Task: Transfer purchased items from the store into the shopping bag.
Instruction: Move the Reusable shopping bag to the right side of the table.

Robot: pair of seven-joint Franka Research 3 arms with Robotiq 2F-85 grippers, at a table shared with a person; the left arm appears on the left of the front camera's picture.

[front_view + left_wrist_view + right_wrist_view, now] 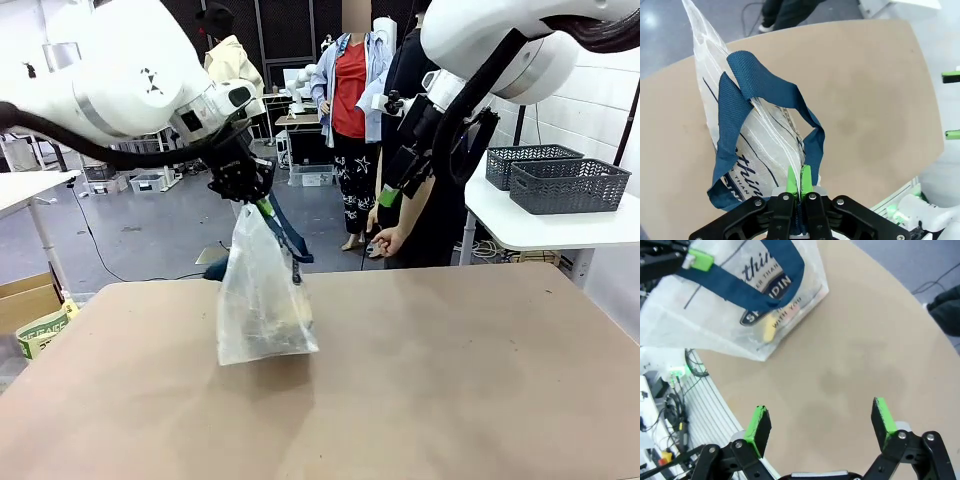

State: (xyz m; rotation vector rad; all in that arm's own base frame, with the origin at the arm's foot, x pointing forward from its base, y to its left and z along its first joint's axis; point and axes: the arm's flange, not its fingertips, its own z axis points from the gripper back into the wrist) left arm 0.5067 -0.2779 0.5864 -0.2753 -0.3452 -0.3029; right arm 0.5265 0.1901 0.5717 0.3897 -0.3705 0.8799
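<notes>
Your left gripper [799,184] is pinched tight on the top edge of the tall translucent plastic shopping bag [262,300], its green pads [792,180] pressed together beside a dark navy strap handle [742,117]. It holds the bag upright, its base resting on the bare tan table [450,370] left of centre. Your right gripper [821,425] hangs above the table with its jaws spread wide, carrying nothing. Something yellowish [769,329] shows through the bag's wall, so at least one purchase seems packed already. Two dark grey slotted plastic baskets [560,180] sit on a white side table, close together. Judging from this, the transfer looks nearly finished.
</notes>
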